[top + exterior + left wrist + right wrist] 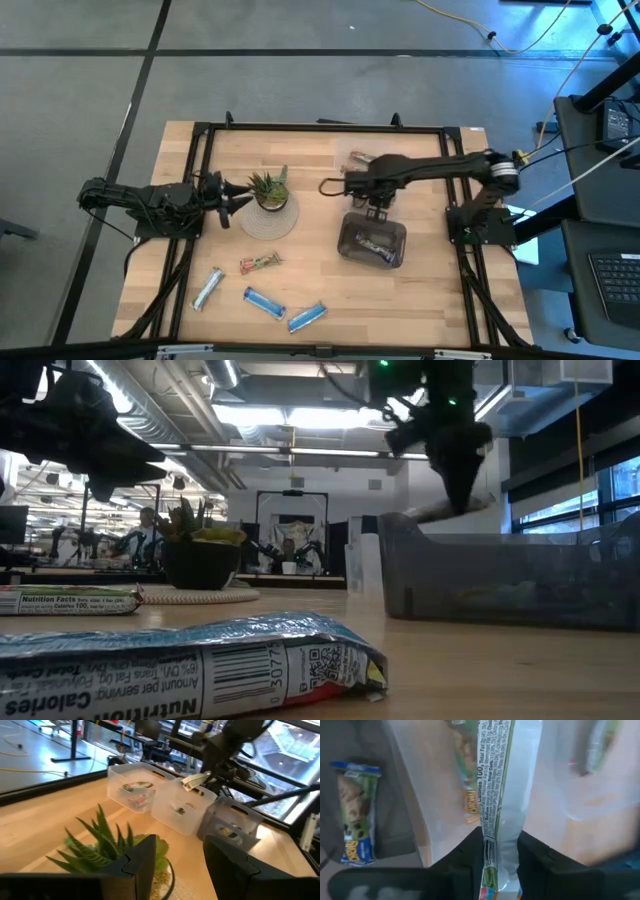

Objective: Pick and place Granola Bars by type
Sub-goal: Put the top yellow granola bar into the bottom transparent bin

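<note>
Gripping one silvery-white bar (501, 780) between nearly shut fingers, right gripper (378, 208) hangs above three bins (176, 809) just right of the bench's centre, arm stretched leftward. Lying near the front edge: four bars — one silvery (207, 288), one green-tan with red (259, 263), two blue (265, 301). Left gripper (240, 197), half open and empty, waits beside one plant (270, 190).
</note>
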You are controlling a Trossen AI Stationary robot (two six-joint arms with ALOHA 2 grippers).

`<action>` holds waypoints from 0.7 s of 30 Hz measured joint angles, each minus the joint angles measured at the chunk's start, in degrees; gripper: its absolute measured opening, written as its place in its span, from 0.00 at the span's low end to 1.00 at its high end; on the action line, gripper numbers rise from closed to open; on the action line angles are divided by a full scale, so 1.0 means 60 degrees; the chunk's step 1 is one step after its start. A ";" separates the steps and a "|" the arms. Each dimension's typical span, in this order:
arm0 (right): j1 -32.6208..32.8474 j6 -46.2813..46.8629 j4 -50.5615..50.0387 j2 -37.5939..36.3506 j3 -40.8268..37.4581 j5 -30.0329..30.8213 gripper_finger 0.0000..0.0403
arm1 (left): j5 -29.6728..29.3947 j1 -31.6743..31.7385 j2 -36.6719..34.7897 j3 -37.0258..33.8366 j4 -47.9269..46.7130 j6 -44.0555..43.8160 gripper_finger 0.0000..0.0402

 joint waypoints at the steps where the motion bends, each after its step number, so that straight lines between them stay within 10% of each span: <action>1: -0.0100 -0.0249 0.0512 -0.0320 -0.0478 -0.0270 0.25 | 0.0096 -0.0003 0.0000 0.0000 0.0003 0.0002 0.39; 14: -0.1103 -0.2837 0.4467 -0.1670 -0.4001 -0.1075 0.25 | 0.0141 -0.0003 0.1732 0.0000 0.3878 0.2570 0.39; 21: -0.1255 -0.3066 0.5002 -0.1670 -0.4453 -0.1003 0.25 | -0.0254 -0.0003 0.4159 0.1637 0.2943 0.2979 0.39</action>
